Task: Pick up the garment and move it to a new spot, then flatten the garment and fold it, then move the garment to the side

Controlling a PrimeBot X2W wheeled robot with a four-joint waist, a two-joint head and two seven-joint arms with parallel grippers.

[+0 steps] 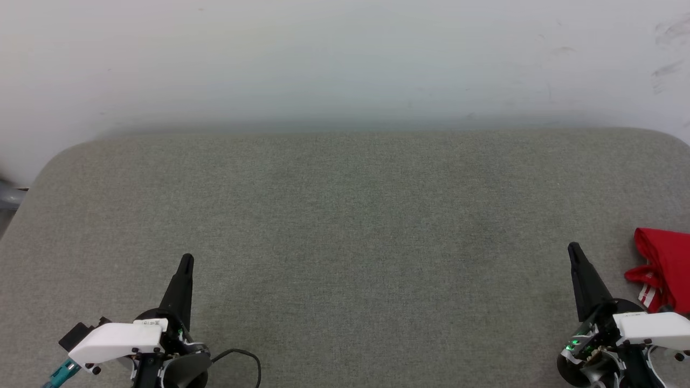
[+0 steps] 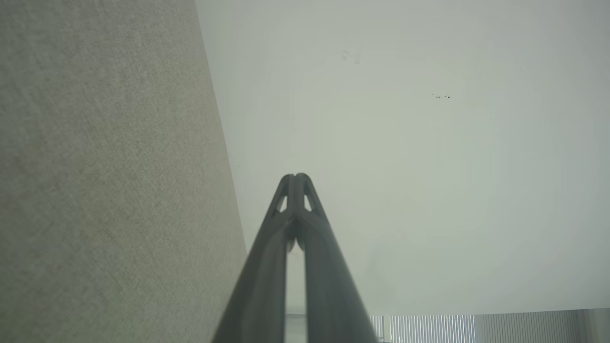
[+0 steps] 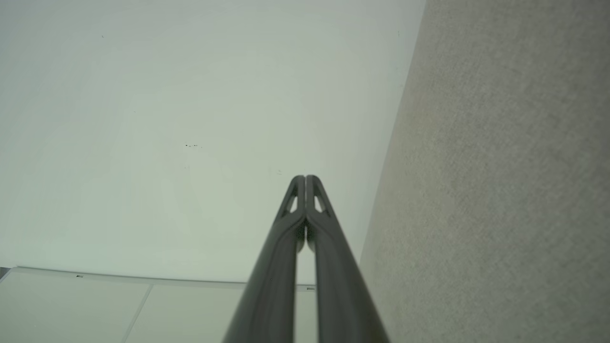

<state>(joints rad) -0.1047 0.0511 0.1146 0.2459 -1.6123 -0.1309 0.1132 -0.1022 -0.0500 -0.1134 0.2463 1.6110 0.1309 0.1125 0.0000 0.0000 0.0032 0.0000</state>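
The garment (image 1: 666, 267), red with a bit of white striped sleeve, lies bunched at the far right edge of the grey padded table (image 1: 345, 231), partly cut off by the frame. My right gripper (image 1: 572, 248) hovers just left of it, shut and holding nothing. At the lower left, my left gripper (image 1: 186, 260) is likewise shut and empty, far from the cloth. In the left wrist view the left gripper (image 2: 296, 177) shows its tips pressed together against a pale wall. The right gripper (image 3: 305, 178) looks the same in the right wrist view.
A pale wall (image 1: 345, 59) rises behind the table's far edge. The table has rounded corners at the back left and right. A black cable (image 1: 242, 358) loops near my left wrist. A grey object (image 1: 8, 194) sits off the table's left side.
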